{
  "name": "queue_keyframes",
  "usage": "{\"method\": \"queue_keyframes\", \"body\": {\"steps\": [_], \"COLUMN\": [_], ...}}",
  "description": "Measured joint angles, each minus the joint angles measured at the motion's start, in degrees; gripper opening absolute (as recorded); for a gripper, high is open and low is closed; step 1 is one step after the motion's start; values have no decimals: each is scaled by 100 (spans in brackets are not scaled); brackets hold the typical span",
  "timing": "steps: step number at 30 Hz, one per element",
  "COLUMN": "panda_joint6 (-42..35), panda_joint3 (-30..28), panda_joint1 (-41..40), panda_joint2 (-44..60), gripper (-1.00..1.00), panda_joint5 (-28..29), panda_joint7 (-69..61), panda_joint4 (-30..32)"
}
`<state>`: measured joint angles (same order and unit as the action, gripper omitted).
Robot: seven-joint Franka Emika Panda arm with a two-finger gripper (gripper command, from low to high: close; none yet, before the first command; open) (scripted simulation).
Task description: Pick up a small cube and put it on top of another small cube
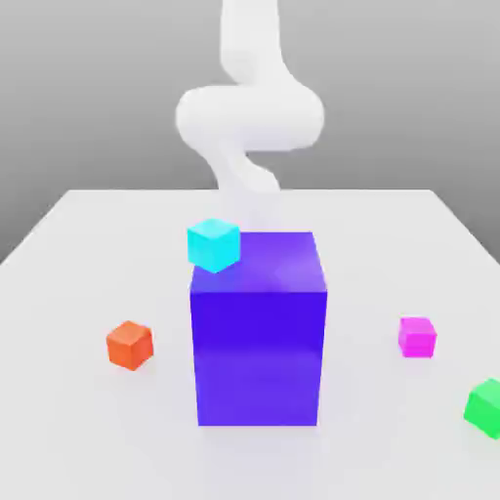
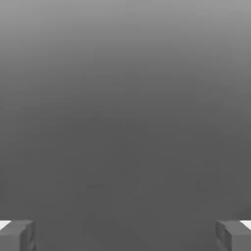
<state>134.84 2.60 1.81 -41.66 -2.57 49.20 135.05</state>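
Four small cubes show in the exterior view. A cyan cube sits at the top left corner of a large blue block; I cannot tell whether it rests on the block. On the table, an orange cube lies at the exterior view's left, a magenta cube at its right, and a green cube near the right edge. In the hand view my gripper is open, its grey fingertips far apart with nothing between them and only plain grey ahead.
The white arm curls down behind the large blue block, which stands tall in the middle of the white table. The block hides the arm's lower end and the table behind it.
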Motion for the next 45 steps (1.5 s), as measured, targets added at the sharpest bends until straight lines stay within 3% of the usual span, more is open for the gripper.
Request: {"method": "queue_keyframes", "body": {"steps": [6, 13, 17, 20, 22, 25, 28, 29, 36, 38, 41, 43, 45], "panda_joint6": [867, 1858, 2448, 2906, 3213, 3652, 4136, 4221, 4214, 3973, 3543, 3232, 2966], "panda_joint3": [898, 2135, 2869, 3245, 2806, 1638, 451, 262, 276, 749, 1563, 1732, 1721], "panda_joint1": [533, 1109, 1336, 1584, 1841, 2706, 3741, 3913, 3903, 3518, 2967, 3065, 3020], "panda_joint2": [1179, 2502, 3292, 3950, 4424, 5082, 5686, 5788, 5764, 5453, 4848, 4406, 4290], "gripper": [0, 0, 0, 0, 0, 0, 0, -100, -100, -100, -100, -100, -100], "panda_joint5": [-629, -979, -791, -60, 902, 2214, 2896, 2981, 2964, 2569, 1508, 678, 474], "panda_joint7": [1007, 2419, 3489, 4686, 5526, 6528, 7071, 7143, 7128, 6815, 6022, 5425, 5341], "panda_joint4": [886, 1888, 2465, 2895, 2933, 2801, 2642, 2616, 2623, 2713, 2881, 2978, 2828]}}
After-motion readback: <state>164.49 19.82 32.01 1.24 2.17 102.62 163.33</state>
